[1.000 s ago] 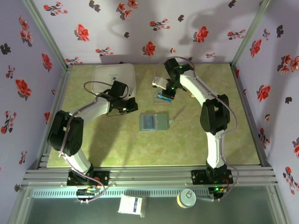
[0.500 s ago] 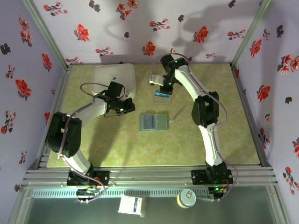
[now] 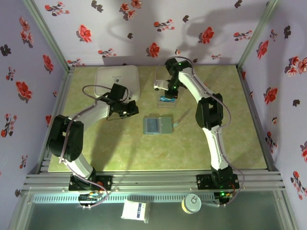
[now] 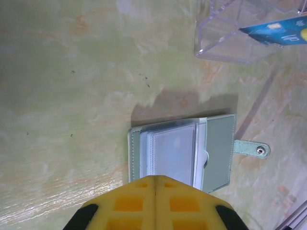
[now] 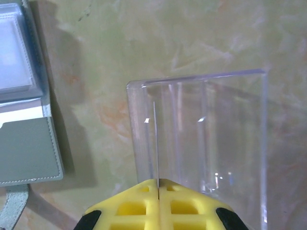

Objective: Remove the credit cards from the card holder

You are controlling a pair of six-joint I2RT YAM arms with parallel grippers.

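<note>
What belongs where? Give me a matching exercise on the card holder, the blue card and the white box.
Things:
1. card holder
2. blue card
3. white box

Places or states:
A. held over the clear tray
B. at the far left of the table
C. lying open, mid-table

Pairs: 1-C, 2-A, 3-B.

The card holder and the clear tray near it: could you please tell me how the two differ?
The card holder is opaque grey-green; the clear tray is transparent. The card holder lies open and flat, while the clear tray has upright walls. A blue card is held over the clear tray; the card holder's sleeves show no coloured card. Both sit on the green table, apart from each other.
</note>
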